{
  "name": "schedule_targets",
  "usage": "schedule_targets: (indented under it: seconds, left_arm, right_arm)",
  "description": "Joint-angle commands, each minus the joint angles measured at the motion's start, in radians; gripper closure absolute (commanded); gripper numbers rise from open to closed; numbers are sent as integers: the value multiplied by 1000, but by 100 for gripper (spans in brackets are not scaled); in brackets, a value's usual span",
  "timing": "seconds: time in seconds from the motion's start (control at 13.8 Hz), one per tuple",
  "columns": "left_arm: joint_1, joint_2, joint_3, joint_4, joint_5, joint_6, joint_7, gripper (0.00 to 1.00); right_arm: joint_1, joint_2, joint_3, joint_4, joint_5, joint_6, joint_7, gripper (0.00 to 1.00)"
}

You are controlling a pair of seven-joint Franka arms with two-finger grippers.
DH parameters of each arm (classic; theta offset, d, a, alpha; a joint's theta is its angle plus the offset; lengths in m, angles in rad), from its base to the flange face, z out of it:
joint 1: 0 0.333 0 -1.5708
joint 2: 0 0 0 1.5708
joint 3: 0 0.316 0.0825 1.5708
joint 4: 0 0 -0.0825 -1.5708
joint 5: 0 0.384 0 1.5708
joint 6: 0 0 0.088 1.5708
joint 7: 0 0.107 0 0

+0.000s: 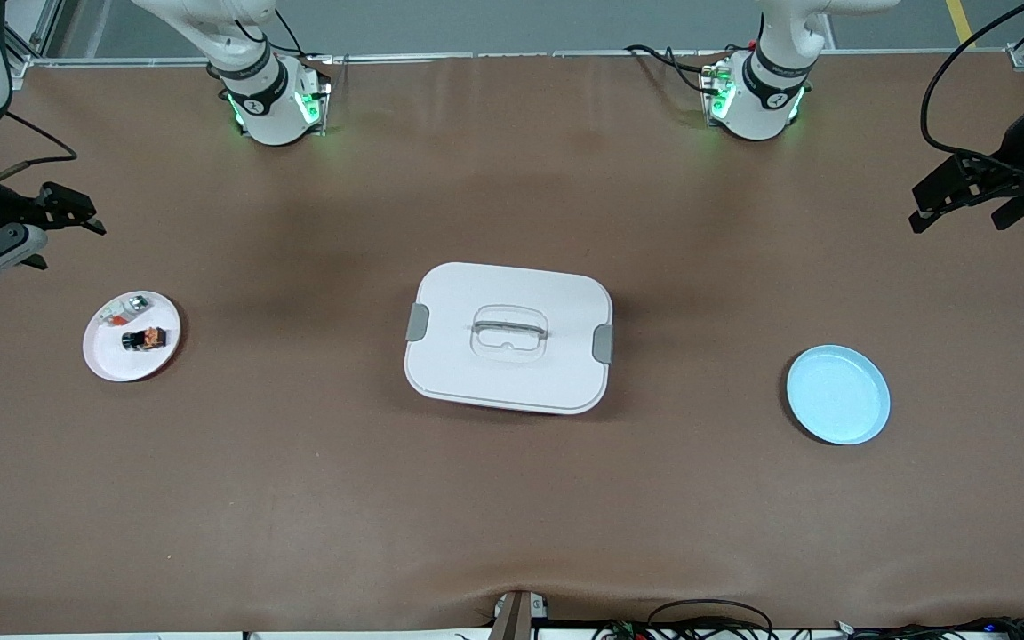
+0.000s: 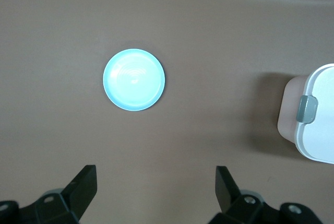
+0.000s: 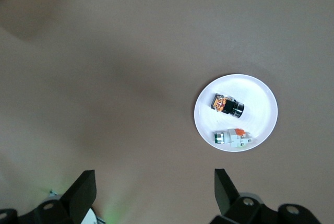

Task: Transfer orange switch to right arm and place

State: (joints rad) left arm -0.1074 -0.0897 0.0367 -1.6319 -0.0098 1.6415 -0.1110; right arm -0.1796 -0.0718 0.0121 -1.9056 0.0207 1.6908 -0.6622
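Brown counter (image 1: 512, 498): the orange switch (image 1: 144, 339) lies on a white plate (image 1: 112, 364) at the right arm's end. High above that end, the right hand (image 1: 68, 213) hangs open and empty. The left hand (image 1: 965, 191), also open, waits over the left arm's end above a blue plate (image 1: 837, 395), well apart from the switch.

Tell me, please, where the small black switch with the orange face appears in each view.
Front view: the small black switch with the orange face lies on the round white plate, toward the right arm's end of the table.
Left wrist view: not in it.
Right wrist view: on the same plate, beside the whitish-silver part.
Shared landmark: the white plate.
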Motion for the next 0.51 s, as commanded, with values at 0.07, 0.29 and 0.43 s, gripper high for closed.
schedule_targets:
  seconds: [0.07, 0.29, 0.43]
  left_arm:
    - [-6, 11, 6, 32, 13, -25, -2, 0]
    - [-6, 11, 5, 34, 13, -25, -2, 0]
    - [-8, 11, 5, 34, 14, -25, -1, 0]
  right_arm:
    - [8, 9, -6, 124, -1, -95, 154, 0]
    - [46, 23, -6, 241, -14, -212, 347, 0]
    - [51, 23, -9, 270, -16, -210, 398, 0]
